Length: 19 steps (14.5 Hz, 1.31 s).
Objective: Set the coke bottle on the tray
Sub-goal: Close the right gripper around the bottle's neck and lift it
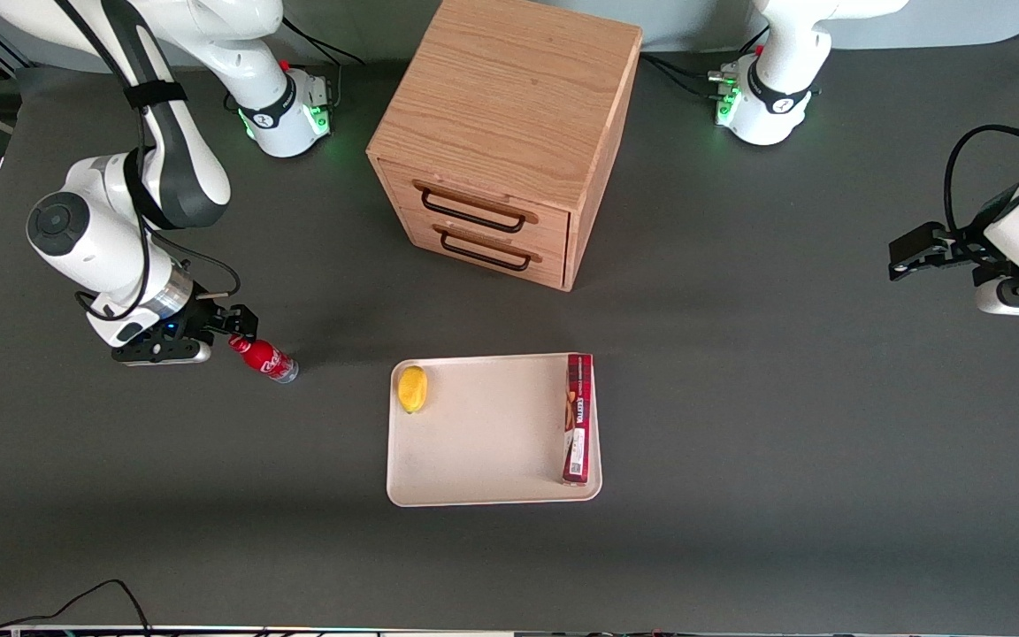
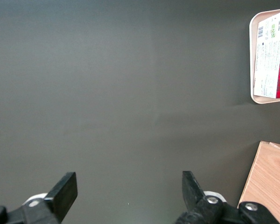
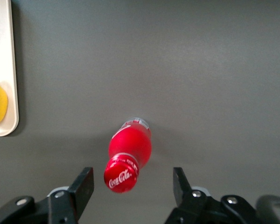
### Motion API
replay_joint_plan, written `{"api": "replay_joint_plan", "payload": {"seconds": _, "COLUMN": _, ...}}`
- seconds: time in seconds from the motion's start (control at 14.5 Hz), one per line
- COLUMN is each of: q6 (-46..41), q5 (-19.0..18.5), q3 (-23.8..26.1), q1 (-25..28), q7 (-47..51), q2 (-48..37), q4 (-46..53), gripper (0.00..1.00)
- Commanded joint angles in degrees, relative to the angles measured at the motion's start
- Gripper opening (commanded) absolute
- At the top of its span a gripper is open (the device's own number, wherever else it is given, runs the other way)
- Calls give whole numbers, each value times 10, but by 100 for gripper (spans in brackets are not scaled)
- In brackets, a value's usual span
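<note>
The gripper (image 3: 133, 186) hung over the coke bottle (image 3: 129, 151), jaws apart astride its cap, positioned to grasp; the tray (image 1: 483, 442) lay at the bottle's four o'clock.

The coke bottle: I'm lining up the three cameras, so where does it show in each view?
Front view: coke bottle stands on the table at the open gripper, toward the working arm's end.
Right wrist view: coke bottle seen cap-first between the gripper fingers.
Left wrist view: not in it.
Shared landmark: the tray.
</note>
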Motion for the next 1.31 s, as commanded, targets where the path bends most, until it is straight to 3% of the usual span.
{"api": "replay_joint_plan", "payload": {"seconds": 0.0, "q6": 20, "q5": -7, "q3": 1, "q1": 2, "q7": -6, "q2": 8, "q4": -1, "gripper": 69}}
{"api": "replay_joint_plan", "payload": {"seconds": 0.07, "q6": 20, "q5": -7, "q3": 1, "q1": 2, "q7": -3, "q2": 8, "q4": 0, "gripper": 49}}
{"api": "replay_joint_plan", "payload": {"seconds": 0.14, "q6": 20, "q5": -7, "q3": 1, "q1": 2, "q7": 8, "q2": 8, "q4": -1, "gripper": 16}}
{"api": "replay_joint_plan", "payload": {"seconds": 0.21, "q6": 20, "q5": -7, "q3": 3, "q1": 4, "q7": 15, "q2": 8, "q4": 0, "gripper": 0}}
{"api": "replay_joint_plan", "payload": {"seconds": 0.69, "q6": -5, "q5": -7, "q3": 6, "q1": 3, "q7": 20, "q2": -7, "q4": 15, "gripper": 0}}
{"api": "replay_joint_plan", "payload": {"seconds": 1.24, "q6": -383, "q5": -5, "q3": 5, "q1": -1, "q7": 22, "q2": -20, "q4": 282, "gripper": 0}}
